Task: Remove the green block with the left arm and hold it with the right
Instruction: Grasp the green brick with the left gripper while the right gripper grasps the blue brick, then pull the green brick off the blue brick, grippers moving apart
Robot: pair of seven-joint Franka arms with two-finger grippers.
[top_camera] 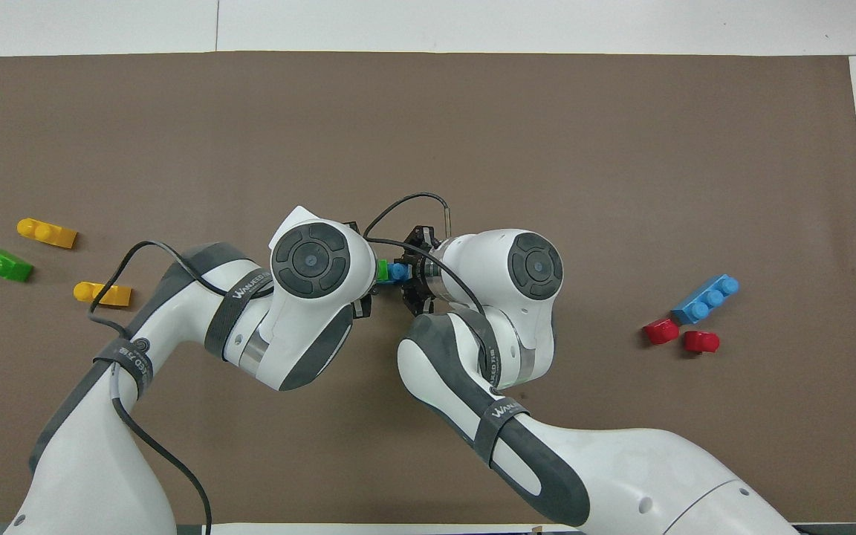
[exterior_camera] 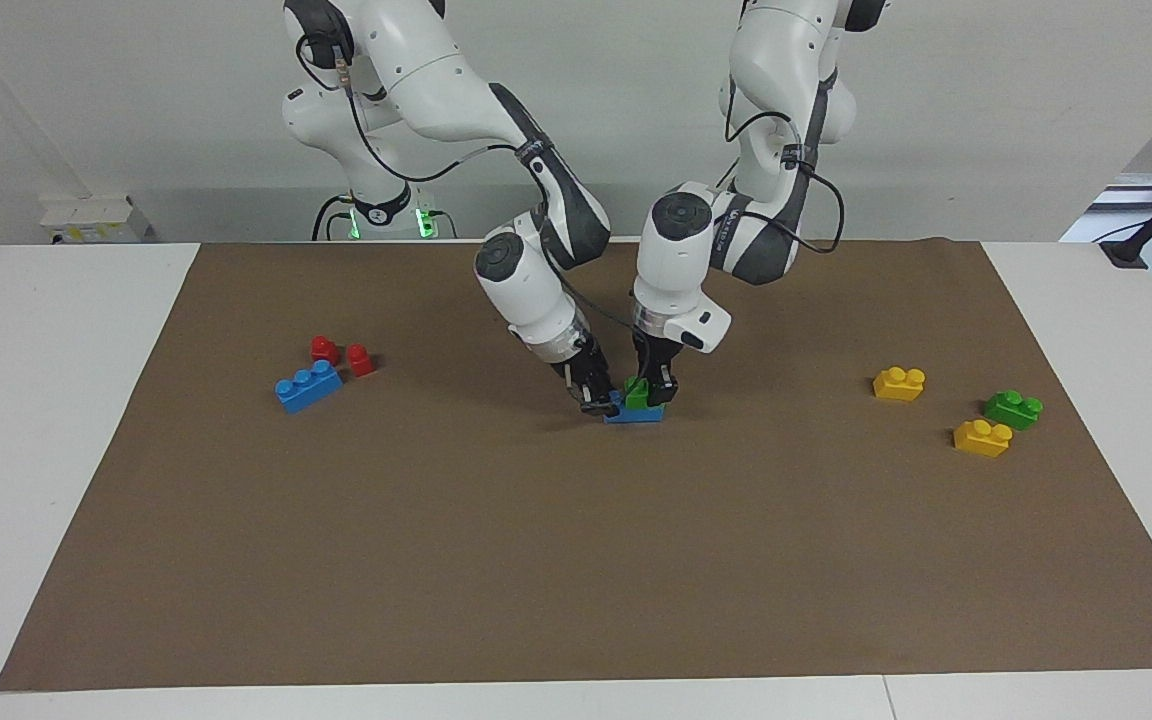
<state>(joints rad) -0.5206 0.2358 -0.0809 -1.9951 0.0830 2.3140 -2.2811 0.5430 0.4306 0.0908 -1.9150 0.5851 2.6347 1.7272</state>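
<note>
A green block (exterior_camera: 636, 391) sits pressed on top of a blue brick (exterior_camera: 633, 413) in the middle of the brown mat. My left gripper (exterior_camera: 654, 393) comes straight down on it, fingers closing on the green block's sides. My right gripper (exterior_camera: 598, 402) reaches in slanted from the right arm's end and is shut on the end of the blue brick. In the overhead view only a sliver of the green block (top_camera: 382, 270) and the blue brick (top_camera: 397, 271) shows between the two hands. A second green block (exterior_camera: 1013, 409) lies loose at the left arm's end.
Two yellow bricks (exterior_camera: 899, 384) (exterior_camera: 982, 438) lie beside the second green block. At the right arm's end lie a blue three-stud brick (exterior_camera: 308, 386) and two small red pieces (exterior_camera: 324, 349) (exterior_camera: 360, 360). The brown mat (exterior_camera: 576, 560) covers the white table.
</note>
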